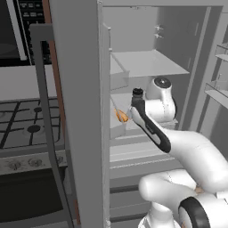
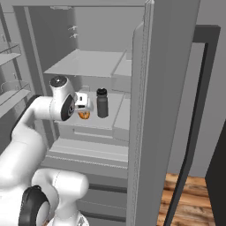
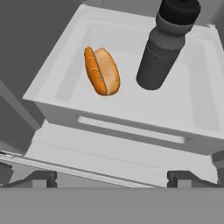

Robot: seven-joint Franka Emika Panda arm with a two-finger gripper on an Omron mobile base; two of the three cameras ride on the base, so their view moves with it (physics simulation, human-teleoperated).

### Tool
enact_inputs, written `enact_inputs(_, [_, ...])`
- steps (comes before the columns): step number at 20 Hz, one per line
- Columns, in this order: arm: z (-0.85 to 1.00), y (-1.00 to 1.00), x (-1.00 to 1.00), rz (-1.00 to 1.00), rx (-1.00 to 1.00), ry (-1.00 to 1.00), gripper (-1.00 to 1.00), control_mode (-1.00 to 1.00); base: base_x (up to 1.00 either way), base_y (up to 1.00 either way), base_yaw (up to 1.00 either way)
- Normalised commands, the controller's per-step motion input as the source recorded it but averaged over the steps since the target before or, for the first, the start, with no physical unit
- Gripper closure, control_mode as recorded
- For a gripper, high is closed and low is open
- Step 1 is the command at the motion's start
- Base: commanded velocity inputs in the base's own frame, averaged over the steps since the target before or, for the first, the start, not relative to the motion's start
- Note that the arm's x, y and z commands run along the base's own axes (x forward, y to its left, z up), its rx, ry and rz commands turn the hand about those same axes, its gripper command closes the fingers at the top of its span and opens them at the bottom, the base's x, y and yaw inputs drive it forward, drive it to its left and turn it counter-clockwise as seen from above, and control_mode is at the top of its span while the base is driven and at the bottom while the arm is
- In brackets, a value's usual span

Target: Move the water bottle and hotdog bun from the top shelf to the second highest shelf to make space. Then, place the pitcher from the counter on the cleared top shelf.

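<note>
Gripper (image 3: 112, 177) hangs in front of the open fridge with its two dark fingertips (image 3: 43, 177) spread wide apart and nothing between them. Ahead of the tips and a little below, the hotdog bun (image 3: 102, 71) lies flat on a light-grey shelf, its split side up, and sits on the left half of the hand view. The water bottle (image 3: 164, 48) stands upright beside it on the same board, further from the tool and to the right in that view, near the bun but not touching it. Neither thing touches the fingers.

From the right base view the bottle (image 2: 102, 103) stands on the second highest shelf (image 2: 115, 115), just beyond the hand, and the bun (image 2: 84, 115) peeks out orange right under the wrist. Above the hand, the top shelf (image 2: 88, 63) is a plain pale board well over the tool.

In the left base view the arm reaches in from the lower right, the bun (image 1: 121, 116) shows as a small orange spot to the left of the forearm, and the bottle's black cap (image 1: 137, 92) rises just above it. A black gas stove (image 1: 26, 122) stands outside the fridge wall, far off to the arm's left.
</note>
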Motion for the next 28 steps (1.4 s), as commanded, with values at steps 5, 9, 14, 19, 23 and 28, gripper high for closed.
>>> enact_inputs(5, [0.2,-0.28,-0.72,0.0,0.0,-0.01,-1.0,-1.0,0.0,0.0,0.0])
enact_inputs(9, [0.6,-0.19,-0.64,0.0,0.0,0.0,-1.0,-1.0,0.0,0.0,0.0])
enact_inputs(14, [0.38,-0.01,-0.55,0.0,0.0,0.0,-1.0,-1.0,0.0,0.0,0.0])
enact_inputs(19, [0.18,0.0,-0.36,0.0,0.0,0.0,-1.0,-1.0,0.0,0.0,0.0])
enact_inputs(23, [0.06,0.0,-0.18,0.0,0.0,0.0,-1.0,-1.0,0.0,0.0,0.0])
enact_inputs(28, [0.02,0.0,-0.07,0.0,0.0,0.0,-1.0,-1.0,0.0,0.0,0.0])
